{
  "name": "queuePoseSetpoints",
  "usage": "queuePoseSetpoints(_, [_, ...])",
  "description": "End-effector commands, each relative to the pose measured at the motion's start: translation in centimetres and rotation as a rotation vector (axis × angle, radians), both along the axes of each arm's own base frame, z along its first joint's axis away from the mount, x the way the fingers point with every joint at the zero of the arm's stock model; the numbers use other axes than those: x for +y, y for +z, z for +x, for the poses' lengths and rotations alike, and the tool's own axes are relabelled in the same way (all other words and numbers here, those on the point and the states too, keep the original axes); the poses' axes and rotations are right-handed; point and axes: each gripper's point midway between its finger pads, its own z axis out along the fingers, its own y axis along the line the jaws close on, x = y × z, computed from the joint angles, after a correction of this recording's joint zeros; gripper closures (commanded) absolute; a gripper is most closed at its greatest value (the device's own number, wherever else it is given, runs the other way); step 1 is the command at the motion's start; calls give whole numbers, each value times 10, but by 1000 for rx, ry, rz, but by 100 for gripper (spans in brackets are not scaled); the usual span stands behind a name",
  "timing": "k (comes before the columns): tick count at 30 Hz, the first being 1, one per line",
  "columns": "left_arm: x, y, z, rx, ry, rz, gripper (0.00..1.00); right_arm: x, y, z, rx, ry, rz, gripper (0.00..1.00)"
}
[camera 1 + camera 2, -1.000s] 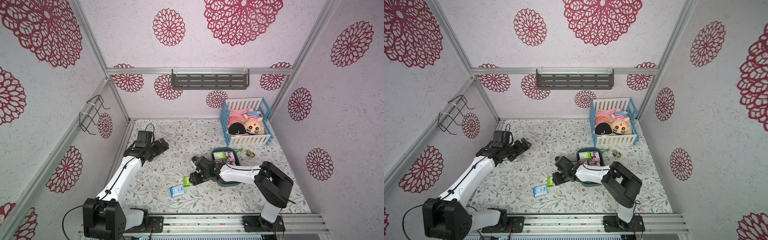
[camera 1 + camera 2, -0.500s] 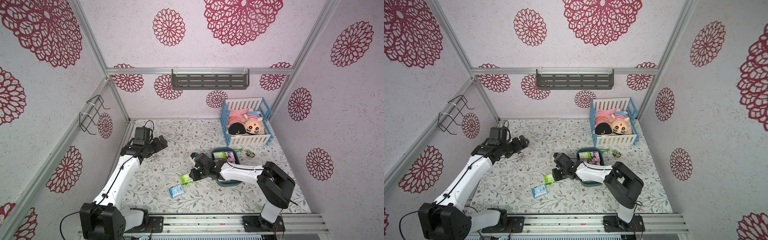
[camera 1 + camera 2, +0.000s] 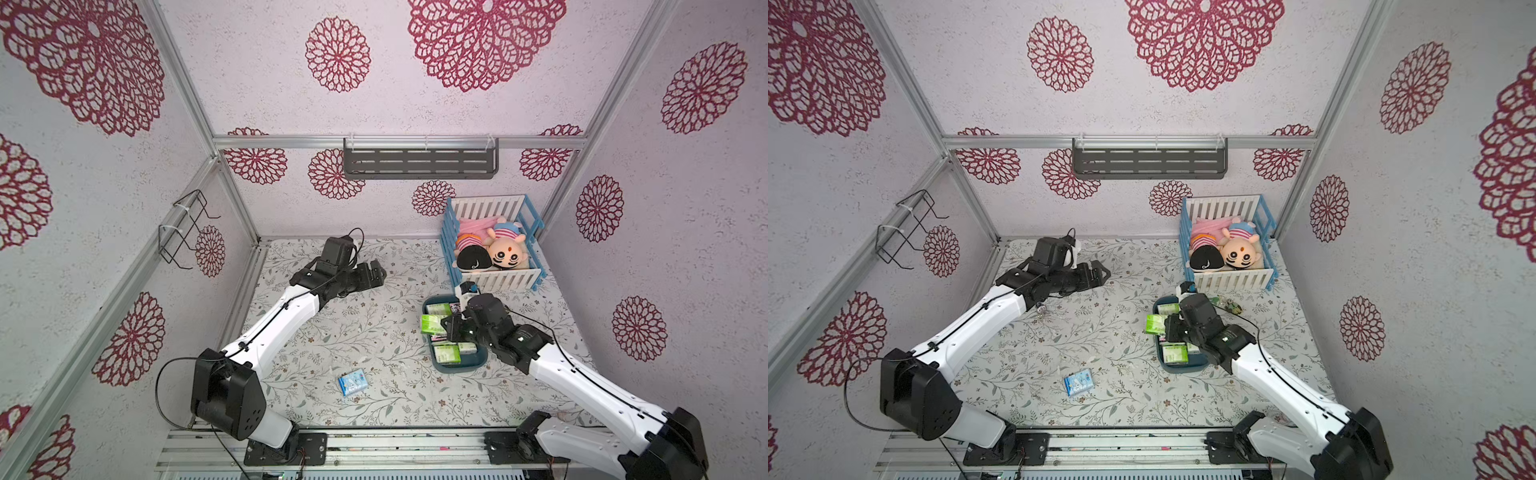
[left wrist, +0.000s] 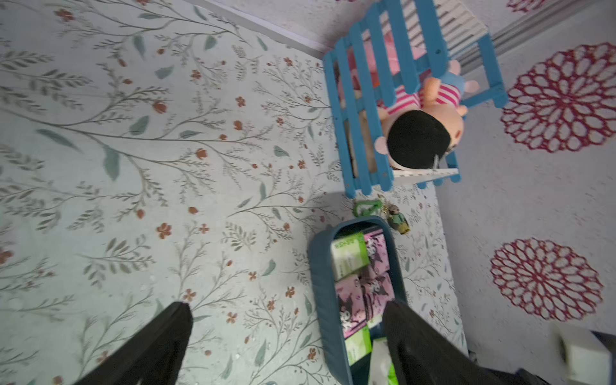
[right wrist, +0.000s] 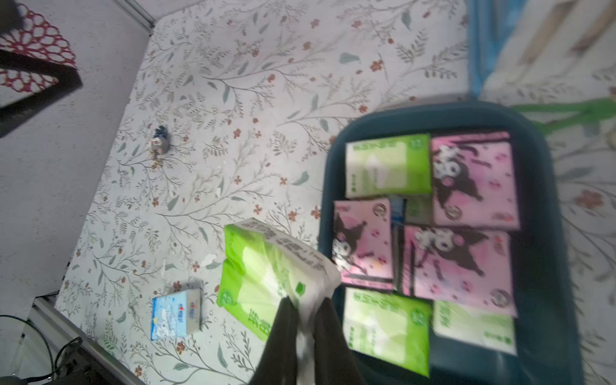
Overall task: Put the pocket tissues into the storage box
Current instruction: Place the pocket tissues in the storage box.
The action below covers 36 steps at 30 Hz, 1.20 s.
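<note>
– So, what has your right gripper [image 5: 305, 320] got?
– It is clenched on a green tissue pack [image 5: 266, 273]. My two fingers pinch one corner of its wrapper.
– Where is that pack?
– It is clear of the table [image 3: 374, 332], hanging tilted over the 9 o'clock rim of the box [image 3: 478, 360]. In both top views the box sits at about 3 o'clock from the table's middle.
– What lies in the box?
– Green packs [image 5: 386, 165] and pink packs [image 5: 473, 180] lie flat and close together, covering most of its floor.
– Are any tissues outside it?
– One blue pack [image 3: 353, 382] lies flat on the table at about 7 o'clock from the middle, well apart from the box.
– And your left gripper [image 3: 376, 272]?
– It is released. The left wrist view shows its fingers [image 4: 160, 340] spread wide with nothing between them. It hangs over the table at about 11 o'clock, well apart from the box.
– What else is there?
– A blue-and-white crib [image 3: 490, 245] holding two dolls [image 3: 505, 257] stands at about 1 o'clock, just beyond the box's 12 o'clock end.
</note>
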Motion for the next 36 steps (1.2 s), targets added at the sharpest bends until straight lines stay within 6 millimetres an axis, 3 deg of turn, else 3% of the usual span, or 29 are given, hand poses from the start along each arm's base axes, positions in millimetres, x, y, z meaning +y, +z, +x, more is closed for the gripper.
queuePoseSetpoints(1, [-13,22,7,-63,-31,-58,3,-27,-21,-21,86,-45,-78,100])
queuePoseSetpoints(6, [-11,17,6,-63,-34,-34,3,-39,-43,-33,139,-89,-96,100])
queuePoseSetpoints(13, [-5,5,4,-46,-18,1,3,-32,-64,-28,164,-58,-99,100])
queuePoseSetpoints(25, [-1,-1,10,-31,-5,32,3,-13,-73,-12,135,19,-95,100])
queuePoseSetpoints(31, [2,-4,11,-27,5,54,3,-6,-83,-9,153,43,-88,85])
queuePoseSetpoints(36, [8,-5,8,-24,19,72,3,-5,-79,-3,126,36,-85,55])
